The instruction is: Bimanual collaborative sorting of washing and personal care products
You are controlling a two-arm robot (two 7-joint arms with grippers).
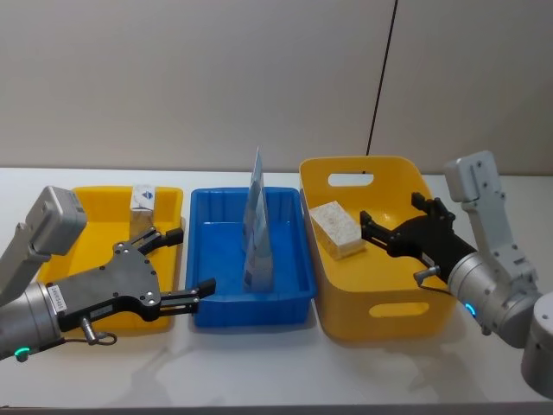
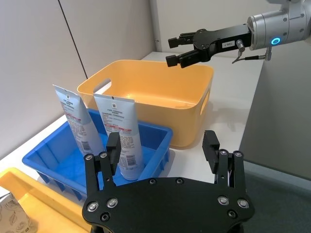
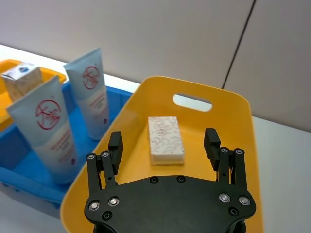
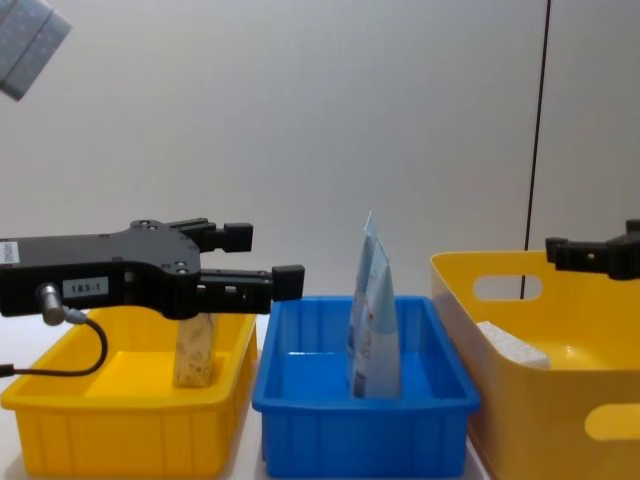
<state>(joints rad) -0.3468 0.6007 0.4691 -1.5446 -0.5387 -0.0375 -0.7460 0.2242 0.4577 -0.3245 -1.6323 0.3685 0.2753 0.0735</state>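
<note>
Underneath, a white table (image 1: 259,367); behind, a plain grey wall (image 1: 216,78) split by one dark vertical seam (image 1: 381,78). Along the table, three bins side by side: shallow yellow bin (image 1: 95,192) on the left, blue bin (image 1: 251,311) in the middle, taller yellow bin (image 1: 389,327) with handle slots on the right.

In the shallow yellow bin, one beige speckled pack (image 1: 143,201) with a white top, upright near the far wall. In the blue bin, two light-blue tubes (image 1: 257,233), standing on end, crimped ends up, near each other. In the taller yellow bin, a second speckled pack (image 1: 336,229), lying on its side.

Left gripper (image 1: 192,259) hovering over the adjoining rims of the shallow yellow and blue bins, fingers spread, holding nothing. Right gripper (image 3: 164,141) poised above the taller yellow bin, fingers likewise wide apart, empty, with the lying pack below.
</note>
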